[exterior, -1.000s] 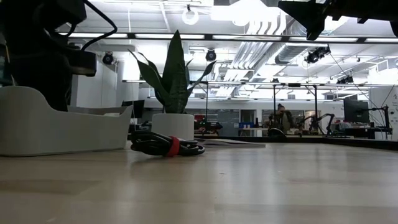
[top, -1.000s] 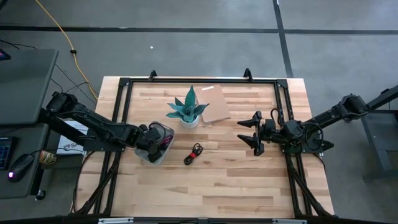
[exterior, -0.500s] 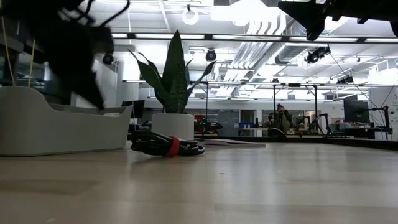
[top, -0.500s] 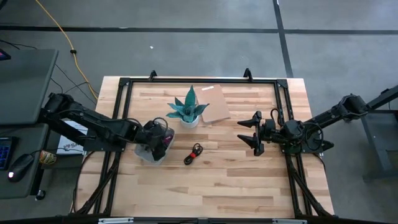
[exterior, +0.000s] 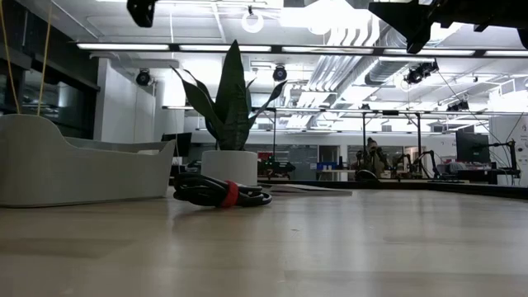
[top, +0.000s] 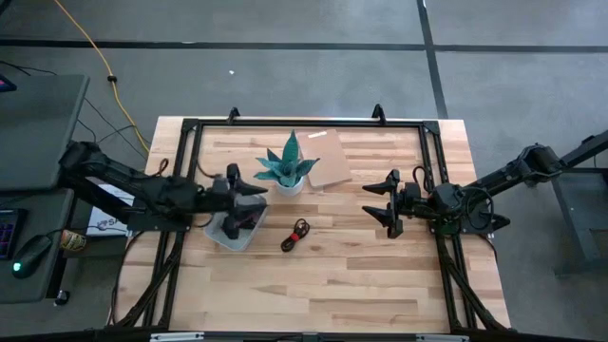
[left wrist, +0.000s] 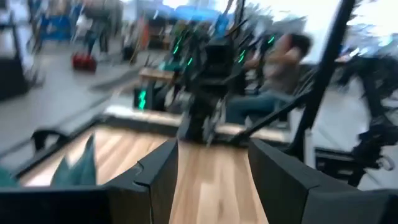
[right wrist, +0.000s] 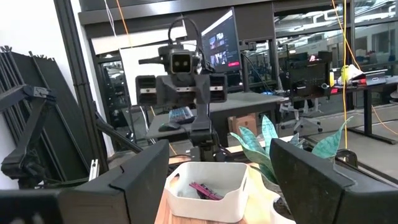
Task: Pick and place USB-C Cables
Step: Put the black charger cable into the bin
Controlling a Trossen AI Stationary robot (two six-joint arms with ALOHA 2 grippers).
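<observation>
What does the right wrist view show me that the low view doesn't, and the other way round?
Only the right wrist view looks into the white bin, showing a magenta cable inside, with the left tool open above it. Only the low view shows the black cable with a red band lying on the table beside the bin. Both show the bin and the potted plant.

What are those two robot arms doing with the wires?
They are putting small cables into the white bin. The left gripper hangs open and empty above the bin, which holds a magenta-red cable. A black cable with a red tie lies on the table beside the bin, not picked up yet. The right gripper waits open over the table's right side, holding nothing. A potted plant stands behind the bin.
</observation>
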